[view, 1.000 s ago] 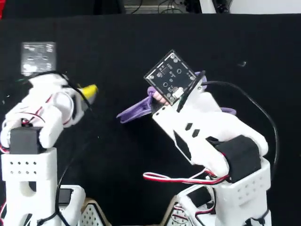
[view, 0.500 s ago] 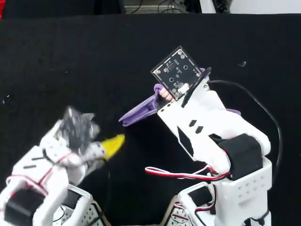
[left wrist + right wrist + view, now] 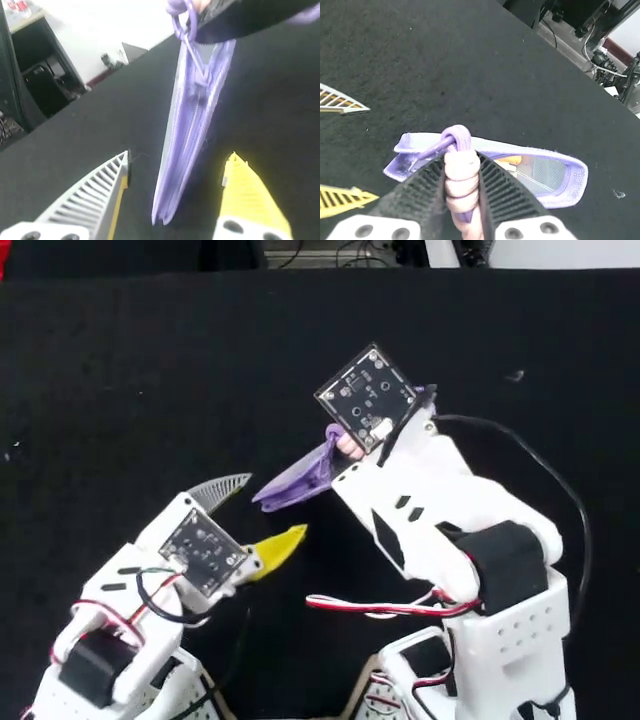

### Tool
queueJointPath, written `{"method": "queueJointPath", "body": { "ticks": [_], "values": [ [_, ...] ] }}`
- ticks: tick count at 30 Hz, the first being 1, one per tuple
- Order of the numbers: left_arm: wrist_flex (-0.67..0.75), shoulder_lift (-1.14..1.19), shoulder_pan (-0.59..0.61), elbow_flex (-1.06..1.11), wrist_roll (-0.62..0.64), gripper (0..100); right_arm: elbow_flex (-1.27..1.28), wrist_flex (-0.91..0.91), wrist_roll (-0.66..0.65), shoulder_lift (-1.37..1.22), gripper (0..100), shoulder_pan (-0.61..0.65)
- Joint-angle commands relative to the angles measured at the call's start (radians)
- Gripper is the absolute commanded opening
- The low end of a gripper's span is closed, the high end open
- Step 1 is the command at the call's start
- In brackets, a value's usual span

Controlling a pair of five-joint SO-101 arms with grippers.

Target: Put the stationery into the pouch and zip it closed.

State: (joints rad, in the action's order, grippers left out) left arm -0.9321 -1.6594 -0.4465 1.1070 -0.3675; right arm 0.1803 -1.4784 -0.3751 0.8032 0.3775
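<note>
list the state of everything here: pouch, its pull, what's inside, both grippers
pouch: hanging on edge from its pull loop; whether the zip is open or shut cannot be told
pull loop: clamped between the right fingers
orange item: inside the pouch
right gripper: shut on the pull loop
left gripper: open, one finger on each side of the pouch's free end
</note>
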Motion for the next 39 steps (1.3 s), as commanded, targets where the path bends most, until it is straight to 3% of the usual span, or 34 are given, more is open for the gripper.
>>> {"method": "queueJointPath", "body": {
  "ticks": [1,10,14,21,28,39],
  "values": [
    [0.094,-0.005,-0.018,0.015,-0.012,30,0.022,0.044,-0.002,0.008,1.1,-0.012],
    [0.324,0.057,-0.016,0.114,-0.012,30,0.021,0.052,-0.002,0.007,1.1,-0.012],
    [0.433,0.199,-0.045,0.09,-0.008,23,0.021,0.049,-0.002,0.013,1.1,-0.012],
    [0.39,0.284,-0.082,0.005,-0.006,3,0.021,0.052,-0.009,0.013,1.1,-0.018],
    [0.353,0.186,-0.085,0.042,-0.006,3,0.021,0.095,-0.003,0.007,1.1,-0.025],
    [0.345,-0.08,-0.082,0.265,-0.012,3,-0.048,0.189,-0.012,0.005,1.1,-0.229]
  ]
}}
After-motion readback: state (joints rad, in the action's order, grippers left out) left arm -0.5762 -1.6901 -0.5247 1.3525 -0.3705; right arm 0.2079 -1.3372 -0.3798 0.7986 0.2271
